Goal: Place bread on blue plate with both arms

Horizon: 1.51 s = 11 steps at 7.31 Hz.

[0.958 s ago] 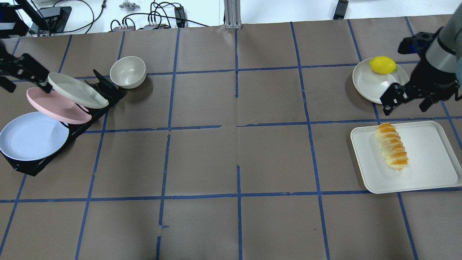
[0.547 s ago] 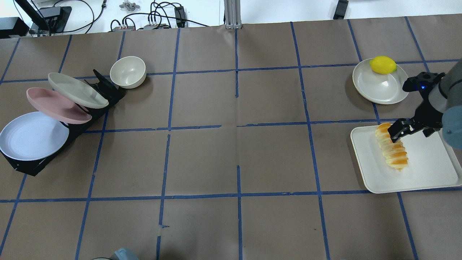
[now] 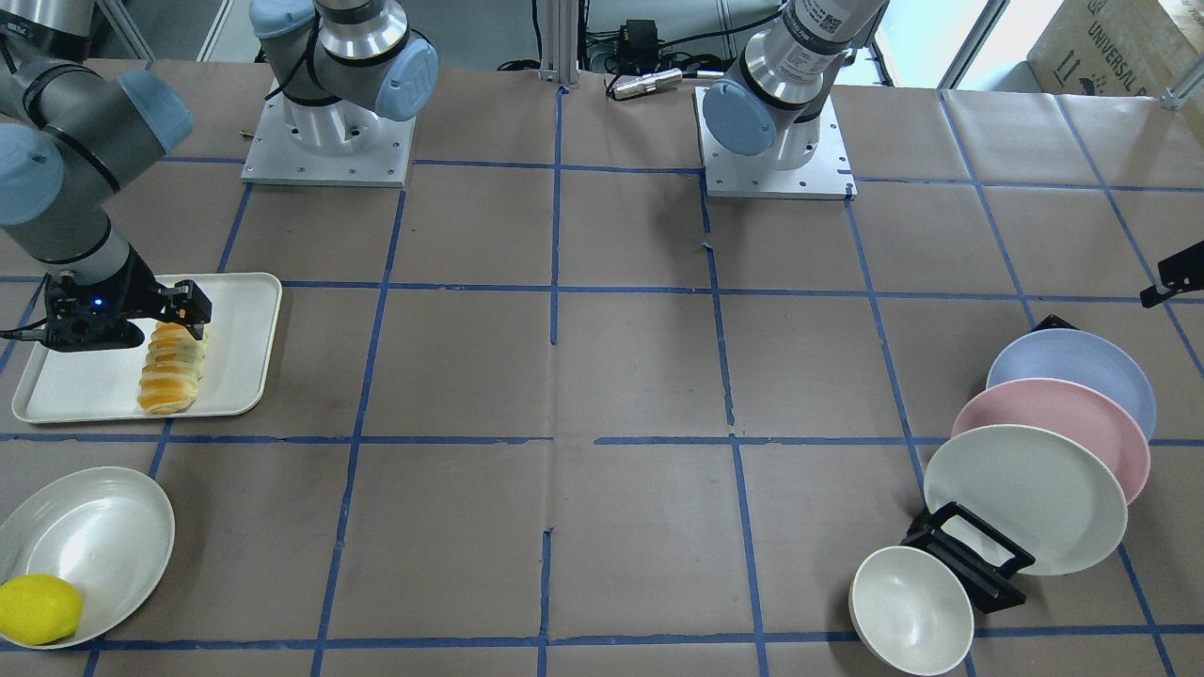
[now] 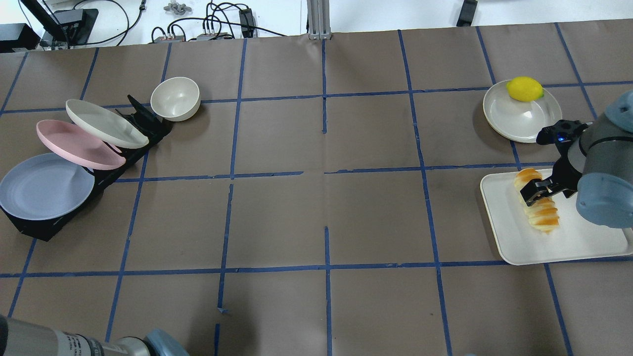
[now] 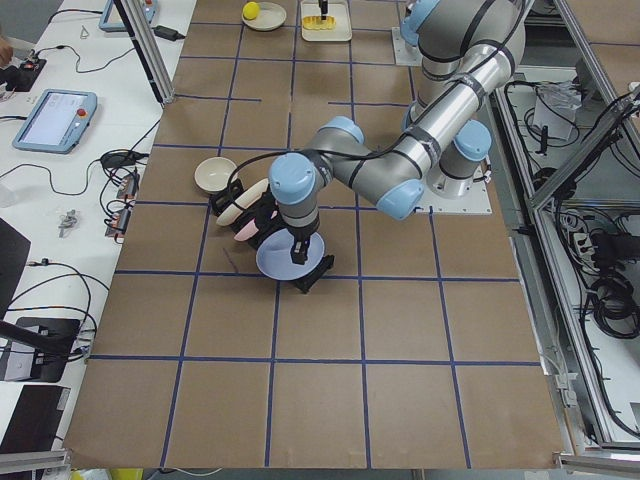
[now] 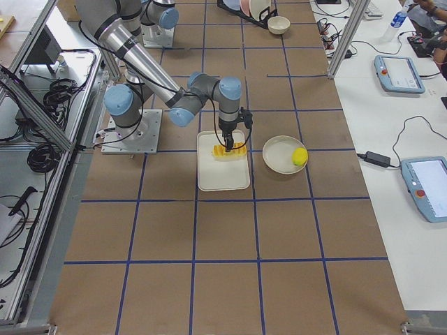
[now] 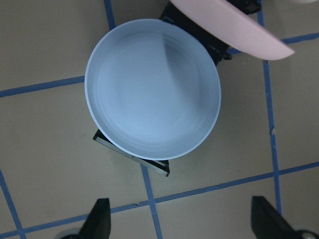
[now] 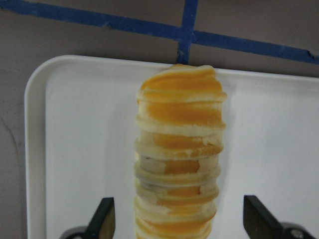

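Note:
The bread [image 4: 538,207] lies on a white tray [image 4: 583,232]. It also shows in the front view [image 3: 171,371] and the right wrist view [image 8: 178,159]. My right gripper [image 4: 543,192] hangs low over it, open. Its fingers [image 8: 102,221] stand on either side of the loaf and do not touch it. The blue plate [image 4: 44,185] leans in a black rack [image 4: 143,121] at the far left. My left gripper [image 7: 183,221] is open and empty above that plate [image 7: 152,89], as the exterior left view [image 5: 298,255] also shows.
A pink plate [image 4: 74,146] and a cream plate [image 4: 104,123] lean in the same rack behind the blue one. A cream bowl [image 4: 175,99] stands beside the rack. A lemon [image 4: 524,89] sits on a cream plate [image 4: 519,118] beyond the tray.
My right gripper has moved from beside the lemon plate to low over the bread. My left gripper has left the overhead view's upper left, and that arm's elbow now shows at the bottom left.

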Motion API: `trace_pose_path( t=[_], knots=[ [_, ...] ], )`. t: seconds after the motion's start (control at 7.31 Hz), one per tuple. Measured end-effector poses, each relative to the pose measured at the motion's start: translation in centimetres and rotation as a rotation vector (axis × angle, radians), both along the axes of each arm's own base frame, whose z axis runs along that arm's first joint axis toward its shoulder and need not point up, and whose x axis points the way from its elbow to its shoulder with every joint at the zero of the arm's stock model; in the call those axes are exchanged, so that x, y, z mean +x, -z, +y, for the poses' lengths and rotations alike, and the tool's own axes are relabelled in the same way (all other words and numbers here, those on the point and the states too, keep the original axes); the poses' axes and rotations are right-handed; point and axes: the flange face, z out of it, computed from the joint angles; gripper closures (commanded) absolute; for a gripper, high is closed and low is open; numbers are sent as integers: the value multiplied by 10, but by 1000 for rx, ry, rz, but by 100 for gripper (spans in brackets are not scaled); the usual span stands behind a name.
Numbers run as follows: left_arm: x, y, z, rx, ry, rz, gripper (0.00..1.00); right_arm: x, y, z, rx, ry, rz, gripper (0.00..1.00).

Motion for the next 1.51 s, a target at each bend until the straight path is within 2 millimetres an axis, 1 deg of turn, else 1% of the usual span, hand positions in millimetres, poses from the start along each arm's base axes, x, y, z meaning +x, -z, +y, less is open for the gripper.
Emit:
trace_pose_path(
  t=[0.27,0.41,0.55,0.68,0.82,0.96,1.09,1.23,1.37,1.51],
  knots=[
    [16,56,-20,7,10,17,0,-3,22,-6,-2,2,-25,12],
    [21,80,-28,8,16,20,5,-2,30,-5,-2,3,-35,38],
    [23,97,-32,15,20,25,11,0,35,-2,-8,2,-35,76],
    [21,108,-37,22,25,29,23,1,37,-1,-11,-10,-30,91],
    [16,117,-45,26,36,32,47,0,36,-1,-12,-31,-21,92],
    [12,122,-50,29,46,35,66,-1,33,-1,-15,-44,-15,92],
    [10,122,-53,29,51,31,75,-2,31,-2,-21,-49,-10,92],
    [11,117,-56,22,55,21,79,-2,23,-2,-33,-51,-1,92],
    [15,111,-60,13,58,9,82,-2,8,-2,-48,-52,8,91],
    [17,107,-62,7,61,1,85,-1,-13,-1,-55,-53,13,90]
  ],
)
